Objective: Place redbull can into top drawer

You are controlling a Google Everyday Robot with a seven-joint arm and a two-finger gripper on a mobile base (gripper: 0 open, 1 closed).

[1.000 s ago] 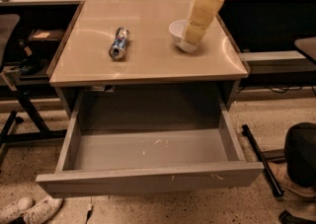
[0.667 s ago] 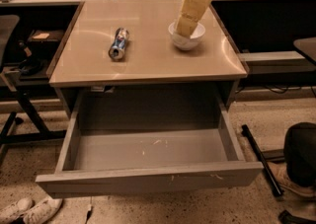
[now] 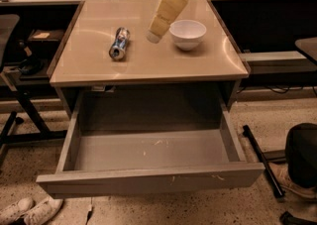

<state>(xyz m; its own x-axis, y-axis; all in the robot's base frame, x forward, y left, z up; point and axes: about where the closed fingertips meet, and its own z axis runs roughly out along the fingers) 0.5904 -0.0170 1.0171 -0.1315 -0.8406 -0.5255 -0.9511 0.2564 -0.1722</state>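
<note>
The redbull can (image 3: pixel 119 43), blue and silver, lies on its side on the left half of the beige table top (image 3: pixel 148 63). The top drawer (image 3: pixel 148 178) is pulled fully out below the table front, and its scuffed grey floor holds nothing. My arm, in a cream sleeve, reaches down from the top of the view. My gripper (image 3: pixel 152 36) is at its low end, above the table between the can and the white bowl, a little right of the can and not touching it.
A white bowl (image 3: pixel 187 33) stands on the table's right half, just right of the arm. A chair frame (image 3: pixel 20 100) stands at the left, a dark stool (image 3: pixel 303 154) at the lower right, and shoes (image 3: pixel 27 210) lie on the floor at the bottom left.
My arm has swung left, from over the white bowl to the gap between the bowl and the can. The can, the bowl and the drawer have not moved.
</note>
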